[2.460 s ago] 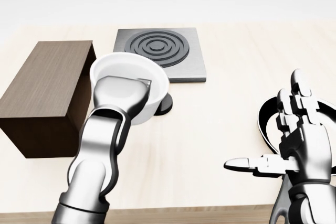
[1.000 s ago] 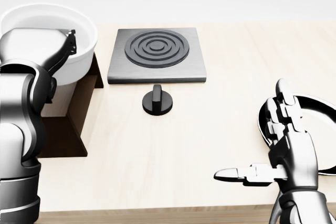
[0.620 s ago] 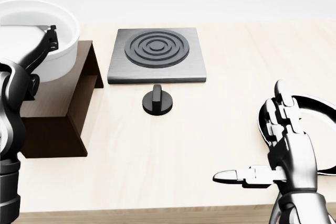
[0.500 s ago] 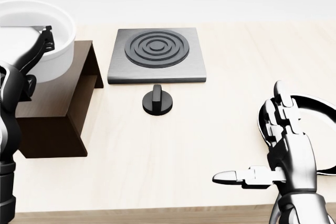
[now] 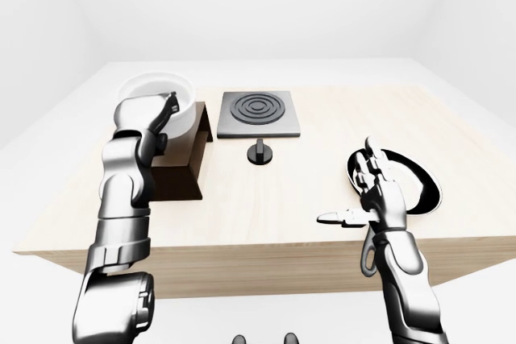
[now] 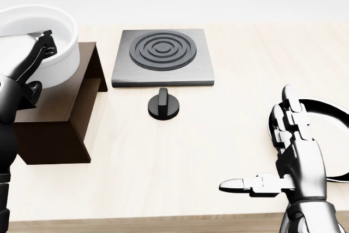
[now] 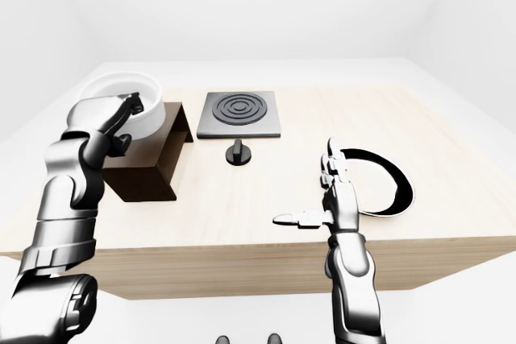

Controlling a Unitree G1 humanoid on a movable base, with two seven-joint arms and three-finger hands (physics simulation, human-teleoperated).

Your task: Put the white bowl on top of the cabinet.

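The white bowl (image 6: 64, 53) is held upright just above the far left part of the dark brown cabinet (image 6: 57, 115), at the upper left of the head view. My left hand (image 6: 41, 64) reaches in from the left edge. Its fingers (image 6: 46, 39) hook over the bowl's near rim and the thumb presses the outer wall, so it is shut on the bowl. My right hand (image 6: 272, 148) hovers open at the lower right, thumb pointing left, holding nothing.
A grey square hob (image 6: 162, 55) with black rings lies right of the cabinet. A black knob (image 6: 163, 105) stands just below it. A black round pan (image 6: 330, 135) lies behind my right hand. The table's near edge (image 6: 163, 219) runs along the bottom.
My left arm carried the bowl from the table's middle up and left over the cabinet. In the last half second the bowl and the hand move slightly down together.
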